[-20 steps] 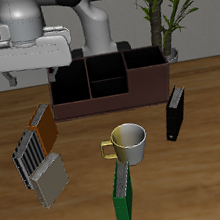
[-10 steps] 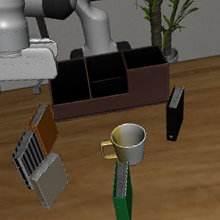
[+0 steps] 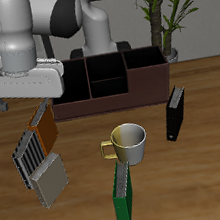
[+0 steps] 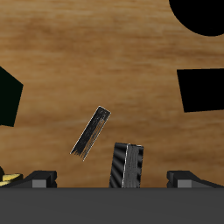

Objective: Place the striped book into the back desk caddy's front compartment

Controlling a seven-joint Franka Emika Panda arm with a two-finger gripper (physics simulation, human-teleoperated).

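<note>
Toward the table's left side, near the caddy's front-left corner, the small thin book with narrow black and light-grey stripes (image 3: 28, 153) stands tilted on the wood, touching a plain grey book (image 3: 51, 179) on its front side and an orange-brown book (image 3: 46, 129) on its back side. Over this cluster hangs the grey-white two-finger gripper (image 3: 23, 98), its two dark fingers pointing down with a clear gap between them and nothing held. Behind it sits the wide, low dark reddish-brown desk caddy with a black interior (image 3: 107, 82); its small squarish front compartment (image 3: 107, 85) lies between two long side cells and holds nothing visible. Bare wood separates the three-book cluster from the caddy's front wall. Also on the wooden table (image 3: 213, 166) are one olive-yellow mug (image 3: 129, 142), one green book (image 3: 122, 195) standing just in front of the mug, and one black book (image 3: 176, 113) upright near the caddy's corner, making five books in all, plus one potted plant (image 3: 163, 12) at the back. The wrist view shows what the exterior view does not: the striped book (image 4: 129, 165) seen end-on between the fingertips' dark pads, with the grey book (image 4: 91, 132) leaning just beside it, apart from it in that view.
</note>
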